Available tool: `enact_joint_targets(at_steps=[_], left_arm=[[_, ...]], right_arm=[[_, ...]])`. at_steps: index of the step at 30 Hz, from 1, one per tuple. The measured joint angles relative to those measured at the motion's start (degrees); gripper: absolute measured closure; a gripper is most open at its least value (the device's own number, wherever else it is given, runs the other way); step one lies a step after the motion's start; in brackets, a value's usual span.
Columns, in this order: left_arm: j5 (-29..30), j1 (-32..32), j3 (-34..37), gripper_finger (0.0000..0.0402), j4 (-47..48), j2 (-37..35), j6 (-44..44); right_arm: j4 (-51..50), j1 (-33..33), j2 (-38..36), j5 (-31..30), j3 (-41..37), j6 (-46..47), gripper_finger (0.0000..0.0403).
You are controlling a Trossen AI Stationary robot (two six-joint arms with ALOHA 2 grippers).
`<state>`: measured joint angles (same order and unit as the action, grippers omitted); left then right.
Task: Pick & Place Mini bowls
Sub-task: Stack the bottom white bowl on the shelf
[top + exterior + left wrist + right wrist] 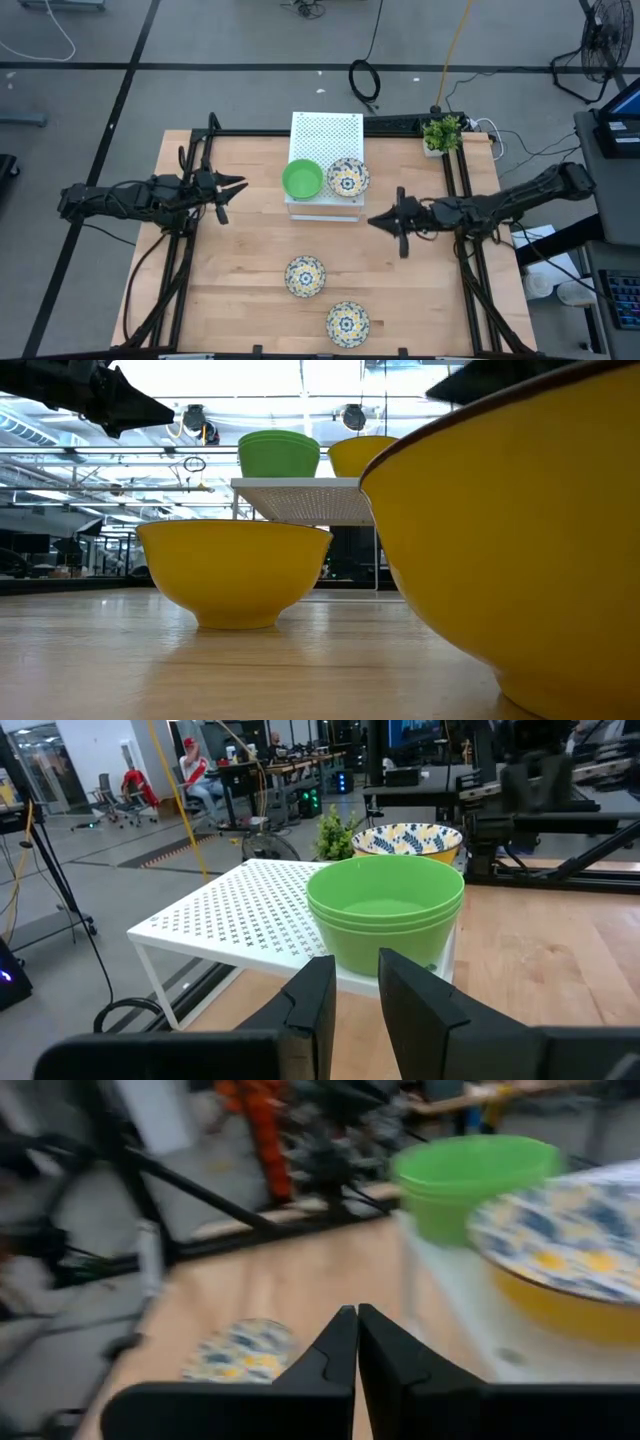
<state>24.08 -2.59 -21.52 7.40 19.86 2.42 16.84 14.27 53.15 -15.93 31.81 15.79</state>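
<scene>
A stack of plain green mini bowls [302, 179] [386, 910] stands on the near part of the white perforated box [326, 135]. A floral mini bowl [347, 177] [570, 1240] sits beside the stack on the box. Two more floral bowls [305, 276] [347, 322] rest on the table nearer the front edge. My left gripper [240, 186] [357, 988] hovers left of the green stack, open by a narrow gap and holding nothing. My right gripper [372, 219] [357, 1330] hovers to the right of the box and nearer the front, shut and empty.
A small potted plant [441, 133] stands at the table's far right corner. Black frame rails run along the left and right sides of the table. Bare wood lies between the box and the two front bowls. People sit in the room behind, seen in the left wrist view.
</scene>
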Motion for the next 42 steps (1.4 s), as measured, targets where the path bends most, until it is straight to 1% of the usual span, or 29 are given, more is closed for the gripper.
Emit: enact_joint_targets(at_steps=[5, 7, 9, 12, 15, 17, 18, 19, 21, 22, 24, 26, 28, 30, 32, 35, 38, 42], left_arm=[[0.0, -0.01, 0.0, 0.0316, 0.01, 0.0, -0.01], [0.0, -0.01, 0.0, 0.0316, 0.02, 0.0, -0.05], [0.0, -0.02, 0.0, 0.0316, 0.01, 0.0, -0.07], [0.0, -0.02, 0.0, 0.0316, 0.02, 0.0, -0.07], [0.0, -0.02, 0.0, 0.0316, 0.02, 0.0, -0.09], [0.0, -0.02, 0.0, 0.0316, 0.02, 0.0, -0.16], [0.0, 0.0, 0.0, 0.0316, 0.04, 0.0, -0.25], [-0.02, 0.0, 0.0, 0.0316, 0.04, 0.0, -0.44], [-0.01, 0.0, 0.0, 0.0316, 0.06, 0.0, -1.04], [-0.02, -0.02, 0.0, 0.0316, 0.07, 0.0, -1.09], [-0.02, -0.02, 0.0, 0.0316, 0.1, 0.0, -1.14], [-0.02, -0.01, 0.0, 0.0316, 0.11, 0.0, -1.22], [-0.02, -0.02, 0.0, 0.0316, 0.15, 0.0, -1.23], [-0.02, -0.01, 0.0, 0.0316, 0.14, 0.0, -1.23], [-0.02, -0.01, 0.0, 0.0316, 0.15, 0.0, -1.23], [-0.02, -0.02, 0.0, 0.0316, 0.13, 0.0, -1.21], [-0.02, -0.02, 0.0, 0.0316, 0.13, 0.0, -0.88], [-0.02, -0.01, 0.0, 0.0316, 0.29, 0.0, -0.81]], right_arm=[[14.85, 6.65, 4.39, 5.82, 0.09, -2.87, 0.0403], [16.62, 9.96, 7.06, 5.64, 1.71, -5.77, 0.0403], [14.9, 13.13, 9.88, 4.03, 5.01, -8.39, 0.0403], [6.33, 17.17, 14.95, 0.59, 13.9, -11.63, 0.0403], [-10.35, 20.43, 21.08, -6.36, 26.43, -12.23, 0.0403], [-23.03, 21.65, 26.11, -11.36, 35.54, -9.51, 0.0403], [-29.25, 21.94, 28.63, -12.64, 39.78, -7.26, 0.0403], [-35.46, 22.01, 31.37, -12.56, 43.99, -4.45, 0.0403], [-45.67, 21.73, 36.45, -10.66, 51.43, 1.66, 0.04], [-49.93, 21.41, 38.96, -8.59, 54.62, 4.22, 0.0396], [-55.37, 20.73, 43.37, -2.49, 59.21, 7.55, 0.0378], [-58.0, 20.1, 46.85, 4.34, 61.28, 10.32, 0.0351], [-57.49, 19.25, 49.2, 10.81, 61.51, 13.07, 0.0318], [-57.63, 18.42, 50.86, 15.67, 61.54, 14.32, 0.0284], [-58.43, 17.79, 52.06, 17.66, 61.57, 15.14, 0.0257], [-59.5, 16.85, 53.02, 17.67, 61.16, 16.39, 0.0231], [-59.28, 16.09, 53.15, 17.69, 60.45, 16.57, 0.022], [-58.23, 15.67, 53.17, 17.69, 58.71, 16.91, 0.022]])
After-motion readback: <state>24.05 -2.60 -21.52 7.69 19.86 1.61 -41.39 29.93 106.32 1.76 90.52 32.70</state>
